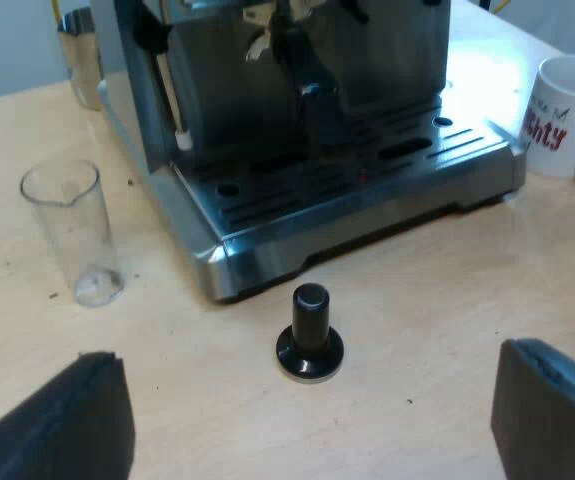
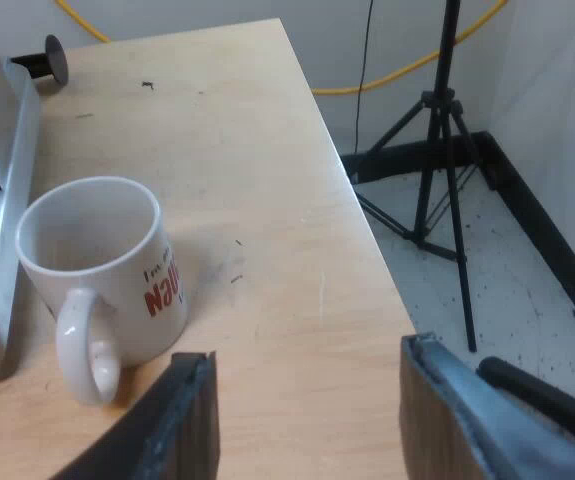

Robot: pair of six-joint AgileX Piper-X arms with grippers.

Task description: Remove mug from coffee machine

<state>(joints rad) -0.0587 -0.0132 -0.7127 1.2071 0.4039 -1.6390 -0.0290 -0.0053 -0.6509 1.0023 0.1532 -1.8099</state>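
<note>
Nearest to me, my right gripper (image 2: 312, 410) has its fingers wide apart and holds nothing. Just past it the mug (image 2: 97, 270) stands upright on the table (image 2: 267, 200), close beside the espresso machine (image 1: 317, 120) and off its tray. My left gripper (image 1: 307, 430) is wide too and empty, with the tamper (image 1: 309, 335) just beyond. I think the job is done.

I count one boxy steel espresso machine (image 1: 317, 120), one clear cylindrical measuring glass (image 1: 67, 235), one round black-knobbed tamper (image 1: 310, 335), one white ceramic mug with red lettering (image 2: 97, 270), one black metal tripod stand (image 2: 442, 170).
</note>
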